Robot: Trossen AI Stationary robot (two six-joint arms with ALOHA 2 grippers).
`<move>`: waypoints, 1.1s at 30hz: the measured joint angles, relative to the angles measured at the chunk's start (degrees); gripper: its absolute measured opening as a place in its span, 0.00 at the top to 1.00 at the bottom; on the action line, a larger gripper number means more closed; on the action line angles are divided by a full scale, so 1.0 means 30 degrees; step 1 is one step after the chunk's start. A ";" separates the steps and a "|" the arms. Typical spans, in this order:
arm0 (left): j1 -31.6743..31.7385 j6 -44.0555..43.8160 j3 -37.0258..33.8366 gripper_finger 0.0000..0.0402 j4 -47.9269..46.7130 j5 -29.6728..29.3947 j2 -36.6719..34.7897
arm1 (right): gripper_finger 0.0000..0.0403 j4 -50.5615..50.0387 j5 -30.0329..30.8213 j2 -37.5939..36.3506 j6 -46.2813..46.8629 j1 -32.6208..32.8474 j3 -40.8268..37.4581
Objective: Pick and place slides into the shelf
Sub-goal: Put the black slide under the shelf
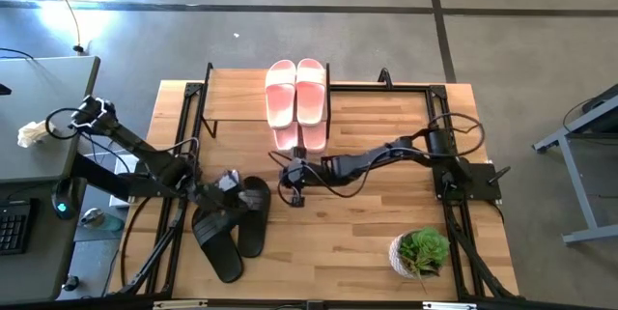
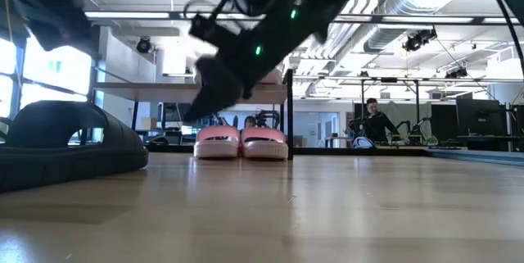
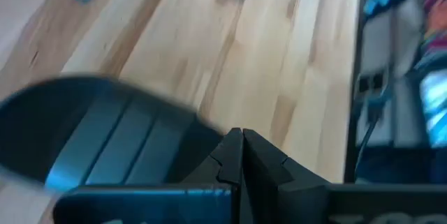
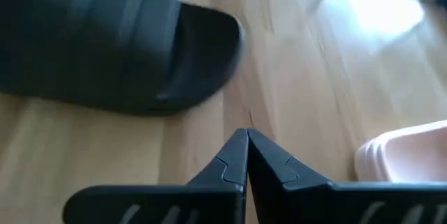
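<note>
A pair of pale pink slides [image 1: 296, 91] is seen on the top board of the shelf [image 1: 237, 98], and a second pink pair [image 2: 240, 142] is seen on the tabletop [image 1: 367, 233] beneath that board, heels protruding toward the arms. Two black slides [image 1: 235, 225] are found side by side on the tabletop near its left front, well apart from the shelf, and are not yet placed. The left claw [image 1: 229, 183] is positioned just beside the strap end of the black pair; in the left wrist view its fingers [image 3: 241, 155] are seen pressed together with nothing between them. The right claw [image 1: 293, 177] is stationed near the heels of the lower pink pair, and in the right wrist view its fingers [image 4: 246, 155] are likewise seen closed and empty, with a black slide [image 4: 105, 39] ahead on one side and the edge of a pink slide [image 4: 405, 155] on the other. A potted plant [image 1: 421, 252] is noted at the right front, clear of the work. The slides are judged to be light, foam-like and somewhat yielding, with low risk of damage; a sole is expected to flex if pinched at its thin edge. The wide strap, or the sidewall where the strap joins the sole, is judged the soundest point of hold, after a claw is opened.
</note>
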 joint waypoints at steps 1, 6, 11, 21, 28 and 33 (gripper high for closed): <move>-0.0457 -0.0061 0.0497 1.00 -0.1027 0.0006 0.0128 | 1.00 -0.0099 0.0017 -0.0226 -0.0288 0.0141 0.0000; -0.2792 -0.1334 0.3154 1.00 -0.5758 -0.1817 0.1817 | 1.00 -0.0116 0.0140 -0.0928 -0.0771 0.0469 0.0007; -0.4044 -0.2221 0.5452 1.00 -0.8991 -0.4303 0.5218 | 1.00 -0.0270 0.0140 -0.0942 -0.0627 0.0486 0.0007; -0.4112 -0.1519 0.7514 0.99 -1.0851 -0.4196 1.0585 | 1.00 -0.0634 0.0147 -0.1014 -0.0307 0.0679 0.0007; -0.4112 -0.1473 0.7577 0.82 -1.0875 -0.4527 1.0827 | 1.00 -0.0743 0.0155 -0.1014 -0.0238 0.0846 0.0007; -0.4090 -0.0823 0.7517 0.61 -1.0923 -0.5289 1.0827 | 1.00 -0.0837 0.0155 -0.1014 -0.0183 0.0846 0.0000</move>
